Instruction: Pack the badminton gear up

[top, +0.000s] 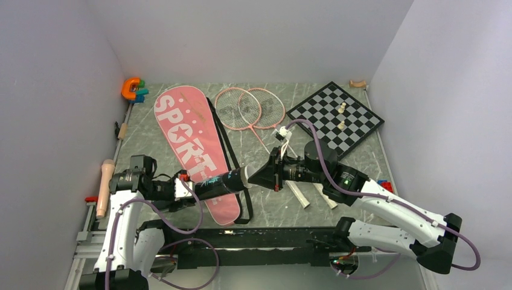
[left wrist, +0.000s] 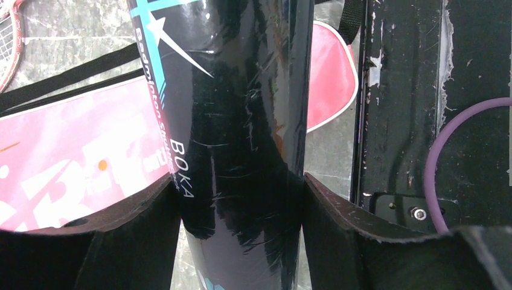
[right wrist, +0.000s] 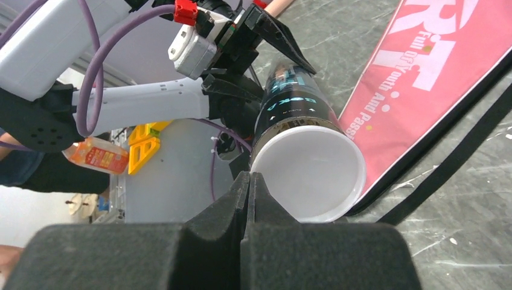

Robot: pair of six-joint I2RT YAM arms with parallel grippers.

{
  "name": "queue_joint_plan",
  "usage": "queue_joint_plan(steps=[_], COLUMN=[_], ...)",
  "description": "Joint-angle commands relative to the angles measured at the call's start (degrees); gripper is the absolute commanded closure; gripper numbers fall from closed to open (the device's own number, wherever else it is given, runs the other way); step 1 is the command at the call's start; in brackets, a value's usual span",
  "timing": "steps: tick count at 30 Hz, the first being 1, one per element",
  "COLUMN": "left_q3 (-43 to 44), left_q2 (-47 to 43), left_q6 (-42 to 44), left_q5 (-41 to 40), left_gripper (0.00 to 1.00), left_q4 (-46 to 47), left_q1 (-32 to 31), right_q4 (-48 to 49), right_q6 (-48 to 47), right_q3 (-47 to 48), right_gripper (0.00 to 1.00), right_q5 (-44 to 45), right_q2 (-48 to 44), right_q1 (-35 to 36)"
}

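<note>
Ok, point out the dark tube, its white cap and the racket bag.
dark tube (left wrist: 241, 121), left wrist view, its glossy body.
white cap (right wrist: 311, 166), right wrist view, centre of its face.
racket bag (top: 184, 136), top view, the SPORT lettering.

Grey table (top: 296, 92) carries bag (top: 190, 142), rackets (top: 250, 109), chessboard (top: 335, 118), orange toy (top: 130, 89)

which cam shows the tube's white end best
Right wrist: the white end of the tube faces the lens. Top external shows it as a small pale band; left wrist shows only the dark body.

tube (left wrist: 241, 121): glossy dark plastic | cap (right wrist: 311, 163): smooth white plastic | bag (top: 187, 133): pink cloth
</note>
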Motion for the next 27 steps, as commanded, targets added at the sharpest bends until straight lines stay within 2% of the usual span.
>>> queue_joint_plan(steps=[1, 27], left_q3=[2.1, 2.5], left_q2=[-1.0, -1.7], left_q6=[2.4, 2.8], left_q5=[5.1, 5.2], left_gripper=[1.0, 1.0], left_q4=[-1.4, -2.6], left_q1=[-0.1, -0.1], right_q4=[6.3, 20.0], right_q6=[1.9, 10.0], right_q3=[-1.3, -7.8], right_gripper=[1.0, 1.0], right_q5=[-3.3, -14.1], right_q2=[-0.2, 2.0], right_q1=[-0.6, -4.7])
